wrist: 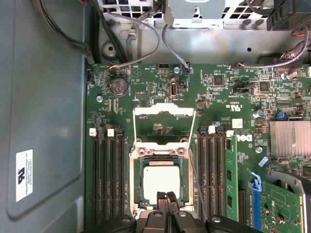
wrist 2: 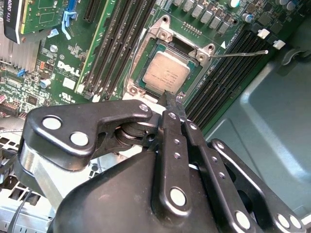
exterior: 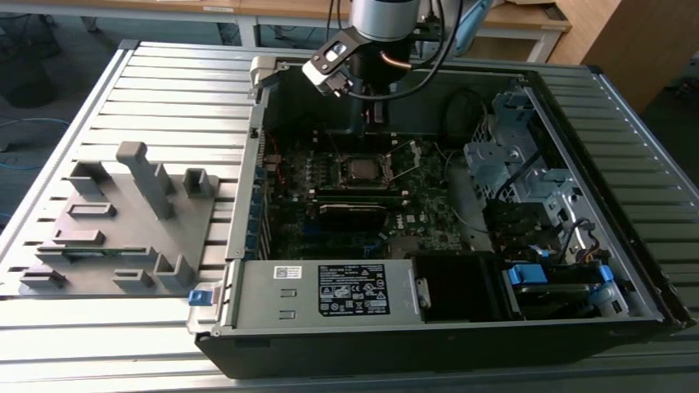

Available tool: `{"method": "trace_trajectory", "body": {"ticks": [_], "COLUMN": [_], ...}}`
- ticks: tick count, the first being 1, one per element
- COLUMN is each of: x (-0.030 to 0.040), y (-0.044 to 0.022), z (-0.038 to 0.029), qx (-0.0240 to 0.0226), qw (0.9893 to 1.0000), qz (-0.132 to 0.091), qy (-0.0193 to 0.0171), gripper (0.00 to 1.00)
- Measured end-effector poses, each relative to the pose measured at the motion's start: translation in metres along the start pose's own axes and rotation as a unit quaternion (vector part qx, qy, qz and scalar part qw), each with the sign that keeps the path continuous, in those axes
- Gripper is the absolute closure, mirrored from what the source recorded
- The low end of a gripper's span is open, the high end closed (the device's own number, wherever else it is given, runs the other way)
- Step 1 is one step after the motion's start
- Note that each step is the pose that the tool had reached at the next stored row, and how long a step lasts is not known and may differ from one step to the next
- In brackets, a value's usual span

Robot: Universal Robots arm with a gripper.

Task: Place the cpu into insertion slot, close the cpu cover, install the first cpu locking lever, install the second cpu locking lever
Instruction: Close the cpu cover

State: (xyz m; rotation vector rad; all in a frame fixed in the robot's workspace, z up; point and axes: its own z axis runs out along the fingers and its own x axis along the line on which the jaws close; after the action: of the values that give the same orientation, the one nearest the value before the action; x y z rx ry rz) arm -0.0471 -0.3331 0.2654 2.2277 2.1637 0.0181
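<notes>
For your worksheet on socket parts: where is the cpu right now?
In both wrist views the cpu lies flat in the socket, between two banks of memory slots, the claw at its edge.

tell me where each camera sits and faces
exterior view: off the arm, looking down into the open case; arm and gripper show.
first wrist view: on the wrist, facing the motherboard squarely; gripper tips show.
second wrist view: on the wrist, facing it obliquely; gripper linkage shows.
both wrist views share the cpu and gripper.

Grey jig [exterior: 114,246] beside open PC case [exterior: 437,352], slatted table [exterior: 164,90].
</notes>
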Motion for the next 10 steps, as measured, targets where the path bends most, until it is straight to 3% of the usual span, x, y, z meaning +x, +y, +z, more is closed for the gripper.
{"method": "trace_trajectory", "body": {"ticks": [10], "x": [0.0000], "y": [0.0004], "z": [-0.0019], "qx": [0.0000], "qw": [1.0000], "qz": [0.000], "qy": [0.0000], "gripper": [0.90]}}
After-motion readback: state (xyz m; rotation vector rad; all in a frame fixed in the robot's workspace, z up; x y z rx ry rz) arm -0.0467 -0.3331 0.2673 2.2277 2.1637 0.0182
